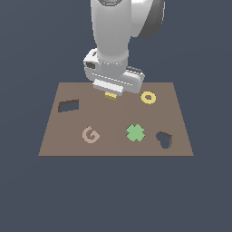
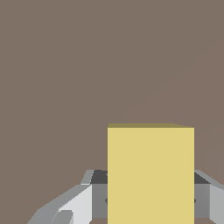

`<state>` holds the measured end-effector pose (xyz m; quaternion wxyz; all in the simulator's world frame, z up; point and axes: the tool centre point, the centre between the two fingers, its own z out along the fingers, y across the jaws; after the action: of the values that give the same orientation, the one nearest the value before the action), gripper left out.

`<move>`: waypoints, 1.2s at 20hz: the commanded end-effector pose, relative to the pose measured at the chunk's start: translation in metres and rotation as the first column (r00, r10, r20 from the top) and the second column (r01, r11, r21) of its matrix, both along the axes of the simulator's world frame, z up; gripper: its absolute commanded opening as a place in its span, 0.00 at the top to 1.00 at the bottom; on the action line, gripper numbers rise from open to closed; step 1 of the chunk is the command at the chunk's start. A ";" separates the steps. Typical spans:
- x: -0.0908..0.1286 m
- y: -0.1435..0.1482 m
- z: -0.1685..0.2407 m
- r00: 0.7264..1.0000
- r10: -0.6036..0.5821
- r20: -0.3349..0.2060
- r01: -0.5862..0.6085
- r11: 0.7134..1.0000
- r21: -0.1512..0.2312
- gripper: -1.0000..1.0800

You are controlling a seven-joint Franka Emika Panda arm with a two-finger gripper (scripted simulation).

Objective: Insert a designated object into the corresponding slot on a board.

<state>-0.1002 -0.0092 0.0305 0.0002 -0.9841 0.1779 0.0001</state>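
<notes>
A simulated test scene: a flat brown board (image 1: 115, 118) floats against featureless dark blue-grey.

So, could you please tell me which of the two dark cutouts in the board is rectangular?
The slot near the exterior view's left edge; the other cutout is heart-shaped.

A flat brown board (image 1: 116, 118) is seen lying on a dark blue ground. Over its far edge, near the middle, the white arm is lowered, and the claw (image 1: 111, 93) is largely hidden by the wrist; a small yellow block (image 1: 111, 95) is glimpsed beneath it. A slanted dark slot (image 1: 68, 106) is cut at the exterior view's left. A yellow ring (image 1: 148, 97), green cross (image 1: 135, 132), tan G (image 1: 90, 134) and heart-shaped cutout (image 1: 164, 139) are also seen.
</notes>
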 end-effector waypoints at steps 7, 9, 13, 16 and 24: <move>0.000 0.000 0.000 1.000 0.000 0.000 0.000 1.000 0.000 1.00; 0.000 -0.001 0.000 1.000 0.005 0.000 -0.005 1.000 0.000 1.00; -0.002 -0.003 0.000 1.000 0.032 0.000 -0.032 1.000 0.000 1.00; -0.005 -0.005 0.000 0.998 0.065 0.000 -0.065 0.998 0.000 1.00; -0.013 -0.018 0.001 0.978 0.208 0.000 -0.208 0.978 0.000 1.00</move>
<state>-0.1119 -0.0241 0.0311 0.0002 -0.9960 0.0899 0.0002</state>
